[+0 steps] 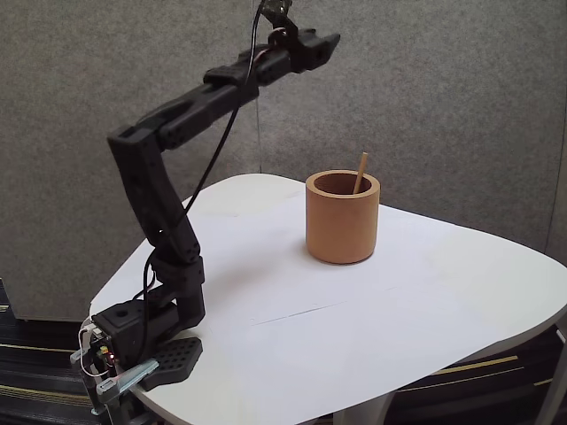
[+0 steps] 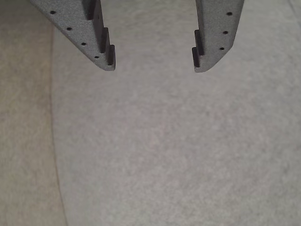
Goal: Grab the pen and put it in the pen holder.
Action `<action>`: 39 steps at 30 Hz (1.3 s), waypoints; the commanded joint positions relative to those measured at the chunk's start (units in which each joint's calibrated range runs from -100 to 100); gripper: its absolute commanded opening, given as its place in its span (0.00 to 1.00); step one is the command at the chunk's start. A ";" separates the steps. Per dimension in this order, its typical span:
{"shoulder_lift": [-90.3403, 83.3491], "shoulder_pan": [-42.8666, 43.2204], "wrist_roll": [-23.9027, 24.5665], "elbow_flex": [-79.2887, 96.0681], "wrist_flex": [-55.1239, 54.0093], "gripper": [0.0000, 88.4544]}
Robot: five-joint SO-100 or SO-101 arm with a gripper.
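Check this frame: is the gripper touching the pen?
Apart. The fixed view shows the gripper raised high, well clear of the pen, which stands inside the pen holder.

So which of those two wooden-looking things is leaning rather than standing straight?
The pen: a thin stick tilted against the rim inside the squat holder, which stands upright.

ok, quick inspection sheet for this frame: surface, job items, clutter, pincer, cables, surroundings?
Surface: white rounded table, bare apart from the cup and the arm base.
Job's things: pen stands tilted inside the pen holder, tip above the rim.
Clutter: nothing seen.
Pincer: pincer open, nothing between the fingers, raised high and facing the grey wall.
Cables: black cable hangs from the wrist down along the arm to the base.
Surroundings: grey fabric wall panels behind.
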State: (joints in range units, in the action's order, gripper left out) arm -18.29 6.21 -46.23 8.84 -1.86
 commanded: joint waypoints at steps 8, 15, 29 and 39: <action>-32.67 -0.20 23.56 17.24 29.75 0.26; -57.64 -0.28 33.67 48.29 44.58 0.26; -70.16 -4.45 48.31 81.41 69.15 0.26; -70.16 -4.45 49.04 85.56 68.90 0.26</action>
State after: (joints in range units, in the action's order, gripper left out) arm -88.40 1.80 2.66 94.49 66.86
